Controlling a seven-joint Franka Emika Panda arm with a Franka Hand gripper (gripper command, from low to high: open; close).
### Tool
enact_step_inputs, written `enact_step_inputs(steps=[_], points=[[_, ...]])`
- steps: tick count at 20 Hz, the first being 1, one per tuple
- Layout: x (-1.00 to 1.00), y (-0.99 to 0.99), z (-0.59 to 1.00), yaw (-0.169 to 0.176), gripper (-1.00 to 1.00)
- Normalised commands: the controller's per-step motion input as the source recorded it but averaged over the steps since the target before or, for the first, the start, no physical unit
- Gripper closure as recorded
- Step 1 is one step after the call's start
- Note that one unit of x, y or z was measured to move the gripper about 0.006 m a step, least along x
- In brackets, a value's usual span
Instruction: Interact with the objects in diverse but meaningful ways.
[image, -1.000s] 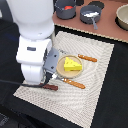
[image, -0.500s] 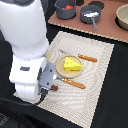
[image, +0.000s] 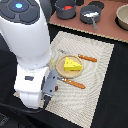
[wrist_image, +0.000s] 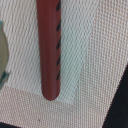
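A brown-red sausage (wrist_image: 49, 45) with dark notches fills the wrist view, lying on pale woven cloth. In the exterior view the arm hides all but its end. My gripper (image: 48, 98) hangs low over the near-left part of the beige placemat (image: 95, 95). Its fingers show clearly only in the exterior view. A yellow cheese wedge (image: 72, 65) rests on the round tan plate (image: 62, 71) at the mat's middle. At the back, one grey pot (image: 65, 10) holds a red tomato (image: 65, 7). A second pot (image: 91, 16) holds the white fish-like piece (image: 90, 14).
Two orange-handled pieces of cutlery lie beside the plate, one behind it (image: 88, 58) and one in front (image: 76, 84). A tan bowl (image: 123, 17) stands at the back on the exterior view's right. The brown table (image: 107, 30) meets a dark surface around the mat.
The arm has moved toward the front of the exterior view and come lower over the mat's near-left part. The cheese, plate and cutlery have stayed put.
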Motion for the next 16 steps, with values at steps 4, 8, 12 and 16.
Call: enact_step_inputs(steps=[4, 8, 12, 16], points=[[0.03, 0.00, -0.16, 0.000, -1.00], [0.00, -0.07, -0.21, 0.000, -1.00], [0.00, -0.05, -0.16, 0.000, -1.00], [0.00, -0.05, -0.14, 0.000, -1.00]])
